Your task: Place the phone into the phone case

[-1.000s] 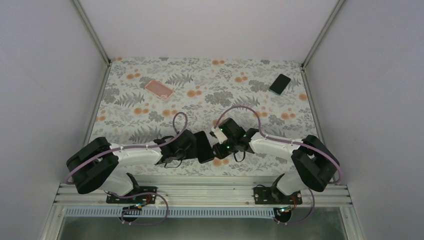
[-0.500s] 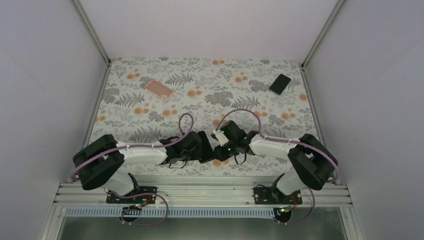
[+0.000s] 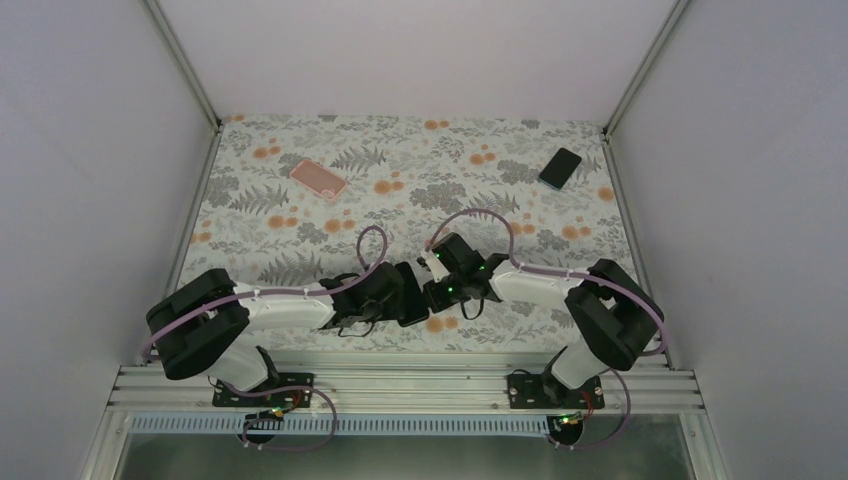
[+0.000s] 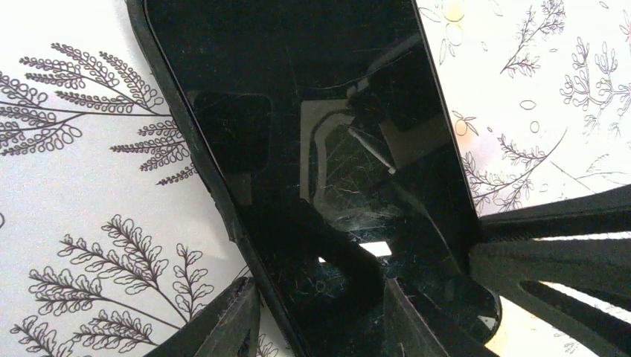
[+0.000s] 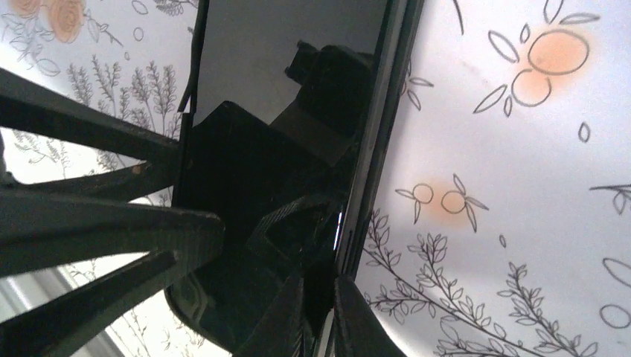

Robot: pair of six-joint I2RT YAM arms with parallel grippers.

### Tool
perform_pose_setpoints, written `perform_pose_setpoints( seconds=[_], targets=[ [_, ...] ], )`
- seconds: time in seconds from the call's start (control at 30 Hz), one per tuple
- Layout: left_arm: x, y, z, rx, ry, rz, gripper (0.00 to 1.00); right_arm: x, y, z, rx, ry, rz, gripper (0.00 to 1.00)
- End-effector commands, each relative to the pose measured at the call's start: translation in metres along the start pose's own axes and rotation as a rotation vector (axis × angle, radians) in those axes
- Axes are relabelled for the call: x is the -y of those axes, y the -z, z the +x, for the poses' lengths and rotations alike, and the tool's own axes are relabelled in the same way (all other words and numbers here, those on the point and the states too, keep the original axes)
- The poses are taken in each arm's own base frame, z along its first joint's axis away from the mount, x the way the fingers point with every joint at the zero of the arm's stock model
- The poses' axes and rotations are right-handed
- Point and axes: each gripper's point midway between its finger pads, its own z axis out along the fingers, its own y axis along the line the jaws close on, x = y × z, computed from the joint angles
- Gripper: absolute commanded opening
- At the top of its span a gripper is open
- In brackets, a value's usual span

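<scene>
Phone (image 5: 283, 74) edge sits pinched in right claw (image 5: 320, 301) — overhead hides this.

- The lower centre of the top view is blocked: the left arm (image 3: 270, 305) and the right arm (image 3: 540, 285) meet there over the black phone (image 3: 409, 293), and part of it is seen between them.
- That phone has the left fingers (image 4: 236, 320) part open at its side, and its long edge is pinched by the right fingers (image 5: 279, 327).
- Two cable loops (image 3: 370, 240) are raised just above that cluster.
- Open table (image 3: 430, 200) is seen across the middle band.
- The pink case (image 3: 318, 179) at upper left and a second phone (image 3: 560, 167) at upper right lie well apart, with bare table between them.
- The table is bounded by walls (image 3: 100, 200) at left, right and top.
</scene>
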Motion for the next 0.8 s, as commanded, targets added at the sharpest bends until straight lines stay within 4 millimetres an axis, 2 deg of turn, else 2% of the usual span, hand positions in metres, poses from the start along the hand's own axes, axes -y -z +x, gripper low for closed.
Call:
perform_pose_setpoints(
  seconds=[0.0, 0.33, 0.47, 0.53, 0.77],
  targets=[
    [-0.043, -0.012, 0.029, -0.094, 0.0, -0.142, 0.43, 0.036, -0.02, 0.052, -0.181, -0.009, 0.212, 0.08],
    [-0.058, -0.008, 0.026, -0.085, 0.031, -0.152, 0.44, 0.045, -0.041, 0.074, -0.306, 0.024, 0.34, 0.08],
    [-0.058, -0.009, 0.026, -0.091, 0.032, -0.144, 0.47, 0.027, -0.047, 0.066, -0.304, 0.05, 0.29, 0.09],
    [-0.058, -0.01, 0.026, -0.094, 0.032, -0.14, 0.47, 0.02, -0.042, 0.064, -0.296, 0.05, 0.264, 0.11],
    [-0.056, -0.008, 0.026, -0.093, 0.02, -0.125, 0.48, 0.025, -0.009, 0.068, -0.303, 0.03, 0.311, 0.17]
  ],
)
